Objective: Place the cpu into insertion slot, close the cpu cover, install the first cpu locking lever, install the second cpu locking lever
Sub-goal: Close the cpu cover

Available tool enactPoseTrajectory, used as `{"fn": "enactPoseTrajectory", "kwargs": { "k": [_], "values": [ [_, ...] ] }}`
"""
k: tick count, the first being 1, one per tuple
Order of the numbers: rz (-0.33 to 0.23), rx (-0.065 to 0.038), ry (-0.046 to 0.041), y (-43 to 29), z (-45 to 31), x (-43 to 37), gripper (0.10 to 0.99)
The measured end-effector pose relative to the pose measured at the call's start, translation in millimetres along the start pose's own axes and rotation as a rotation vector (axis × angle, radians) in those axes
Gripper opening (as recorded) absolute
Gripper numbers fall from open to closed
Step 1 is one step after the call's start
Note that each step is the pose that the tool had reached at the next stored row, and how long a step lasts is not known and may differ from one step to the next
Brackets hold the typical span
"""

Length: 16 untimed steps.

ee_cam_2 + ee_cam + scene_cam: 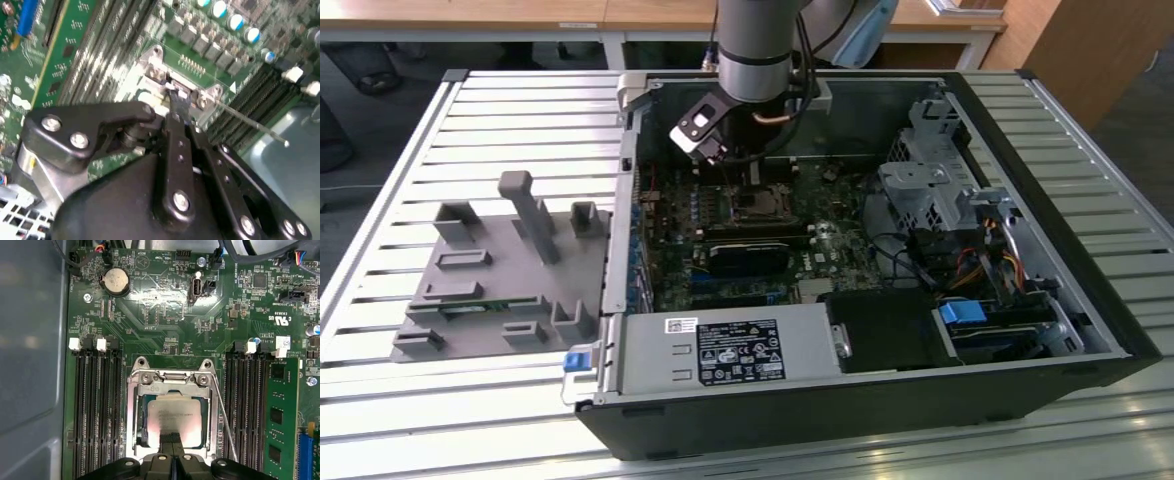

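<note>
In the first wrist view the cpu [175, 412] lies flat in the insertion slot [131, 410], its silvery top showing through the window of the cpu cover [172, 384], which is folded down over it. A thin wire locking lever [224, 415] runs along one side of the socket; in the second wrist view the lever [255, 125] sticks out free of the board. My gripper [172, 436] is shut, its black fingertips together just over the edge of the chip. The gripper [178, 97] points at the socket frame. In the exterior view the gripper [750, 178] hangs above the insertion slot [755, 207].
Long black memory slots [97, 415] flank the socket, with a green memory module [277, 415] on one side. The grey case wall [30, 365] is close by. A grey fixture [494, 270] sits at the exterior view's left; a power supply [720, 352] and a drive cage [927, 190] crowd the case.
</note>
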State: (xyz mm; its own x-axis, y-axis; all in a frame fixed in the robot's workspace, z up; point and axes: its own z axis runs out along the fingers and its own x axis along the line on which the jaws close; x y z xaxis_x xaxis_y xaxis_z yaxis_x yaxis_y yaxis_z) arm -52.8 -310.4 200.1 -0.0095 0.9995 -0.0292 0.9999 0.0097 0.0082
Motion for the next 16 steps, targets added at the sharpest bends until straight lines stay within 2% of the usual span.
{"fn": "enactPoseTrajectory", "kwargs": {
  "k": [7,12,16],
  "values": [
    [0.000,-0.001,0.0015,0.2,0.3,0.2,0.106],
    [0.000,0.000,0.0008,0.3,-11.5,-0.3,0.106],
    [0.000,0.000,0.0009,0.7,-13.5,-0.4,0.106]
  ]
}}
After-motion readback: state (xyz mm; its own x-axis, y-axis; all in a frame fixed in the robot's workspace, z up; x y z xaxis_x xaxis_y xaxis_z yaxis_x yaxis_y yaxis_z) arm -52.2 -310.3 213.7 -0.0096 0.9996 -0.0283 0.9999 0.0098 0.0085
